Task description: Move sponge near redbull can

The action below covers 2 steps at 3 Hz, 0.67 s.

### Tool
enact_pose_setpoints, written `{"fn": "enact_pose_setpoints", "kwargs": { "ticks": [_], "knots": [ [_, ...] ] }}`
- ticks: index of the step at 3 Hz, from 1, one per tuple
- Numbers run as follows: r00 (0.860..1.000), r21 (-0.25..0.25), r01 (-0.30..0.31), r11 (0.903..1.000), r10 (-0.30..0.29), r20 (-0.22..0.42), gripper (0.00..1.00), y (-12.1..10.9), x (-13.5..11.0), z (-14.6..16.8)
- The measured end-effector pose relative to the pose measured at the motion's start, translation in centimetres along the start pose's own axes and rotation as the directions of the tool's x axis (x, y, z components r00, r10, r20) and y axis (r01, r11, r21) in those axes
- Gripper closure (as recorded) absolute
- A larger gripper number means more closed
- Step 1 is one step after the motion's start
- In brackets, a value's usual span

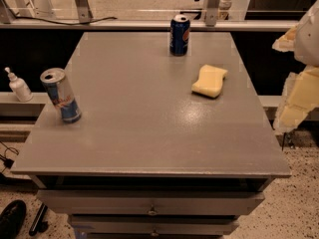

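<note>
**Robot hand [288, 81] hangs off the tabletop [149, 133] edge, fingers spread wide and holding nothing, the sponge [210, 81] close by.**

The pale yellow sponge lies flat on the grey tabletop. It is the nearest thing to the hand but clear of it, just inside the edge the hand hovers past. The redbull can [61, 94] stands upright at the opposite edge, farthest from the hand and well apart from the sponge. A dark blue Pepsi can [179, 35] stands at the back edge, beyond the sponge from the hand. A white pump bottle [19, 85] sits on a ledge [15, 99] past the redbull can.
</note>
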<state>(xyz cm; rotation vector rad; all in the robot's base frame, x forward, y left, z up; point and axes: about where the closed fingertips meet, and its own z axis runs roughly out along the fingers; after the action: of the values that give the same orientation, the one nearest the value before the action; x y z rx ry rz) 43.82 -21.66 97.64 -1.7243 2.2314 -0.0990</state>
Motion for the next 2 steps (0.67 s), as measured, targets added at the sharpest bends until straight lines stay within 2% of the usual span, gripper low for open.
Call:
{"fn": "enact_pose_setpoints", "kwargs": {
  "ticks": [1, 2],
  "knots": [
    [1.000, 0.000, 0.000, 1.0000, 0.000, 0.000, 0.00, 0.0, 0.0, 0.0],
    [0.999, 0.002, -0.013, 0.9999, 0.013, 0.037, 0.00, -1.0, -0.6, 1.6]
  ]
}}
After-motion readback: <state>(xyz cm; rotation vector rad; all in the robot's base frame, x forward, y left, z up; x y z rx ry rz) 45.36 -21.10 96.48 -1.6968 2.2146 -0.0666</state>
